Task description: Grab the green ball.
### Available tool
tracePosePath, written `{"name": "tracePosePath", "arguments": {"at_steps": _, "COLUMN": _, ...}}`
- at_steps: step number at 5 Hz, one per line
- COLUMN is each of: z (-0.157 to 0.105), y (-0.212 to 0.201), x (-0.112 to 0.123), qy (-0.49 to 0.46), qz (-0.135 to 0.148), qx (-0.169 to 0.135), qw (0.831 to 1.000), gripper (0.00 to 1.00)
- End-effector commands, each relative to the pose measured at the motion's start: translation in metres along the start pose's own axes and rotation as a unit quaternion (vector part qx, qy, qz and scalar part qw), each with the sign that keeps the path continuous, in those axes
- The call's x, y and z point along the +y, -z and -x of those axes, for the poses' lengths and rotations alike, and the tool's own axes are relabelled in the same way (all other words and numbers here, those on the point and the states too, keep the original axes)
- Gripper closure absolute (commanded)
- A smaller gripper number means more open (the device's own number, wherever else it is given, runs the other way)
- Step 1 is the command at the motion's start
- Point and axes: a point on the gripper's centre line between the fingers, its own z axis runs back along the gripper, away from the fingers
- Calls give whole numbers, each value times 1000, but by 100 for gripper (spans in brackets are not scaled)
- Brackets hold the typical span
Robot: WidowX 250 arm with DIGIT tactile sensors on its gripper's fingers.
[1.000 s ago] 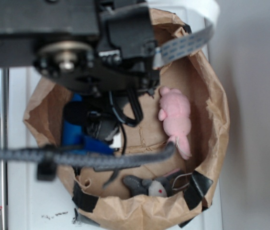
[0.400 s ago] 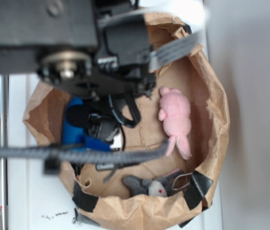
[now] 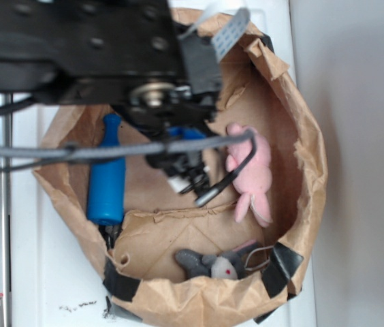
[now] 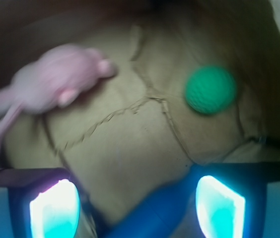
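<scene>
While fingers (image 4: 54, 206) spread apart, empty, green ball (image 4: 211, 89) lies ahead, toward right finger.

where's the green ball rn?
Wrist view only: the green ball lies on the paper bag floor, upper right, apart from the pink plush. The arm hides it in the exterior view.

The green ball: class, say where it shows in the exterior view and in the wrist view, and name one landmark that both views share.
Exterior view: the green ball is not visible; the arm's black body covers part of the paper bag.
Wrist view: the green ball sits right of centre in the upper half, on the brown paper floor.
Shared landmark: the pink plush, which lies on the same paper floor.
</scene>
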Motion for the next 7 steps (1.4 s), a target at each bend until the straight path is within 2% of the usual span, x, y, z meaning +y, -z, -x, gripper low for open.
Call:
{"name": "tracePosePath", "arguments": {"at_steps": 1, "z": -7, "y": 2, "x": 7, "qy": -235, "qz": -72, "qx": -4, "qw": 969, "gripper": 0}}
{"name": "tracePosePath", "arguments": {"at_steps": 2, "z": -11, "y": 9, "x": 23, "qy": -300, "qz": -76, "qx": -36, "qw": 950, "gripper": 0}}
{"name": "tracePosePath", "arguments": {"at_steps": 3, "z": -10, "y": 13, "x": 40, "qy": -301, "qz": -60, "qx": -47, "qw": 950, "gripper": 0}}
{"name": "tracePosePath", "arguments": {"at_steps": 4, "z": -8, "y": 20, "x": 52, "qy": -316, "qz": -40, "qx": -71, "qw": 945, "gripper": 0}}
{"name": "tracePosePath", "arguments": {"at_steps": 5, "z": -19, "y": 34, "x": 46, "qy": -328, "qz": -52, "qx": -87, "qw": 939, "gripper": 0}}
{"name": "tracePosePath", "arguments": {"at_steps": 6, "z": -23, "y": 37, "x": 43, "qy": -317, "qz": -48, "qx": -107, "qw": 941, "gripper": 0}}
{"name": "tracePosePath", "arguments": {"at_steps": 7, "z": -41, "y": 39, "x": 38, "qy": -301, "qz": -43, "qx": -110, "qw": 946, "gripper": 0}}
